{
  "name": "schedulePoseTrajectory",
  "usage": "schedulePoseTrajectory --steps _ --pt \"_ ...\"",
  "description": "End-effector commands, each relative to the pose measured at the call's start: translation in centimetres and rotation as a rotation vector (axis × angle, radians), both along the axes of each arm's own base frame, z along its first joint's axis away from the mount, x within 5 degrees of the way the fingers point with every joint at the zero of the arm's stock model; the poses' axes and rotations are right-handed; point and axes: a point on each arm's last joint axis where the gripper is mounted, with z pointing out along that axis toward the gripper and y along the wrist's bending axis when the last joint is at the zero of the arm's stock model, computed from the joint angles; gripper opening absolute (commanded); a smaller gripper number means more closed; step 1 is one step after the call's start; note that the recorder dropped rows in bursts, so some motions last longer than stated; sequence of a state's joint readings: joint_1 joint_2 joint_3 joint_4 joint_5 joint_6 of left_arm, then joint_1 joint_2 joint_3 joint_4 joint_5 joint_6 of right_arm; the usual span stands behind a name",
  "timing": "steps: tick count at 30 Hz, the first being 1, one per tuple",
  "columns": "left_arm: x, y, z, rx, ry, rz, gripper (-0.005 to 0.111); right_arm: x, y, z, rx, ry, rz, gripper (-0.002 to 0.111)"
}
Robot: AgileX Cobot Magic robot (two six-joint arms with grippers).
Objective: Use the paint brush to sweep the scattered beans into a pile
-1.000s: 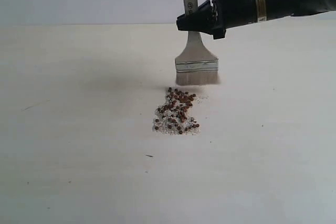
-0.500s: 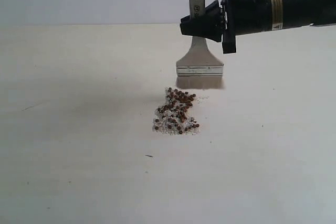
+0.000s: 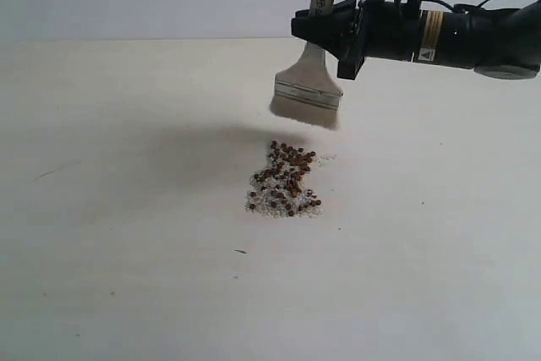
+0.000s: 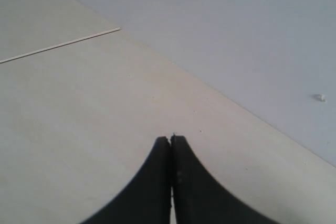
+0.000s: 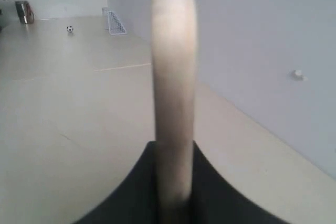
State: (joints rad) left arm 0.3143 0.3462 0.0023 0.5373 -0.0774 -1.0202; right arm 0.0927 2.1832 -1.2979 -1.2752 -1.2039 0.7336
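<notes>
Right wrist view, right gripper (image 5: 173, 149) grasping blurred, cut-off paint brush (image 5: 173, 66), left gripper (image 4: 171, 141) clenched

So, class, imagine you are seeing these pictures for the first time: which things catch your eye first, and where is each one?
The wide paint brush stands out first, hanging tilted in the air at upper centre of the exterior view, its handle clamped in the black right gripper. Just below it on the pale table lies a small pile of dark reddish-brown beans mixed with whitish grains.
</notes>
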Motion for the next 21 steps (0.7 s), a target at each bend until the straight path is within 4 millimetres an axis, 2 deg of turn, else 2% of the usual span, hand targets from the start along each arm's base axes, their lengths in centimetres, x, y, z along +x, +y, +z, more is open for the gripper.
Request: schedulePoseTrajectory --steps 1,6,14,21 --pt "0.0 0.0 0.2 0.002 -0.011 0.001 0.0 0.5 0.2 0.0 -0.026 -0.014 0.035 0.0" --pt "0.0 0.0 0.2 0.002 -0.011 0.001 0.0 0.6 0.2 0.0 -0.027 -0.013 0.034 0.0" --pt "0.0 0.0 0.2 0.002 -0.011 0.001 0.0 0.5 0.3 -2.5 -0.019 0.06 0.053 0.0" --pt "0.0 0.0 0.2 0.002 -0.011 0.001 0.0 -0.1 0.4 -3.1 -0.055 0.149 0.109 0.0"
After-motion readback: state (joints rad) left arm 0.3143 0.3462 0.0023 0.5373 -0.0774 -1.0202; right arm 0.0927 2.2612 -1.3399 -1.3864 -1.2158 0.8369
